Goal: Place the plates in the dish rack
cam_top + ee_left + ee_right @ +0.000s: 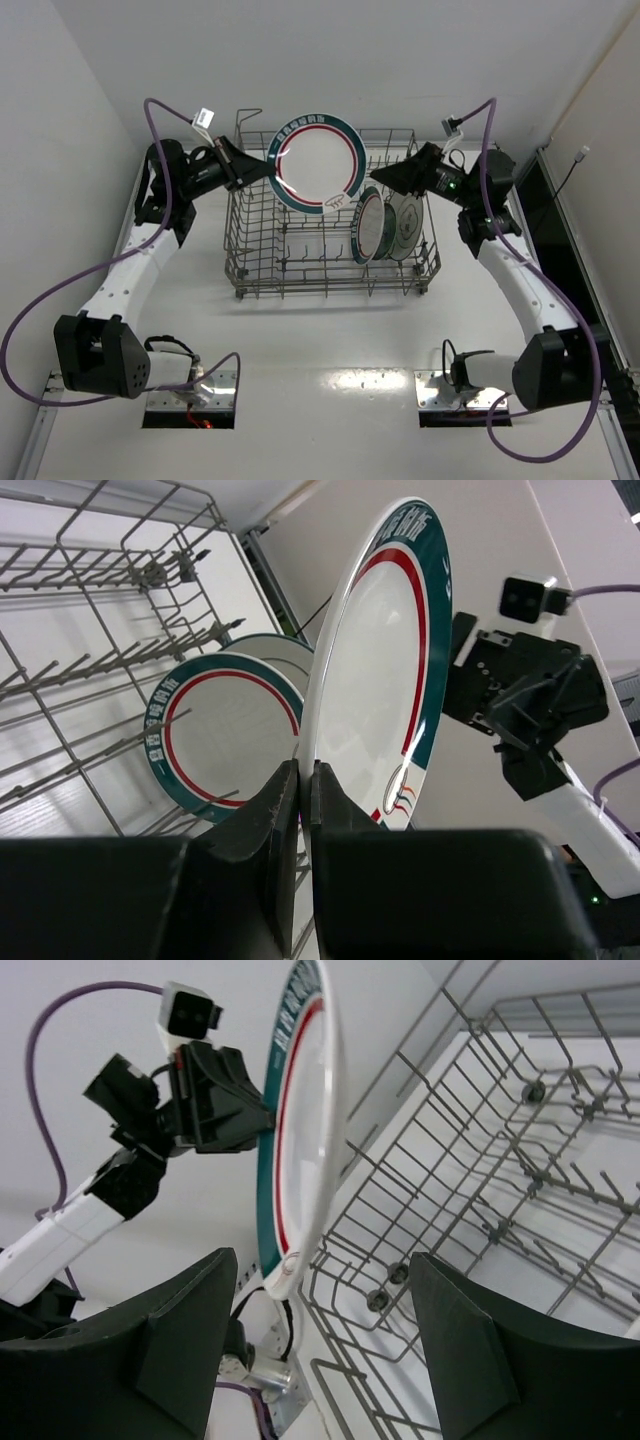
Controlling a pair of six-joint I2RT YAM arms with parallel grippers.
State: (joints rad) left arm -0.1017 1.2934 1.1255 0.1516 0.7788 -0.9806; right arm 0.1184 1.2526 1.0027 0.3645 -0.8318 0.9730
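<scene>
A white plate with red and green rim rings hangs upright above the dish rack, a grey wire basket with tines. My left gripper is shut on its left rim; the left wrist view shows both fingers pinching the plate. My right gripper stands open just off the plate's right edge, and the plate's lower rim shows beyond its spread jaws. Two plates stand in the rack's right end: another ringed one and a white one with a green rim.
The rack's left and middle rows of tines hold nothing. White walls close in on both sides and behind. Purple cables loop off both arms. The left arm shows behind the held plate in the right wrist view.
</scene>
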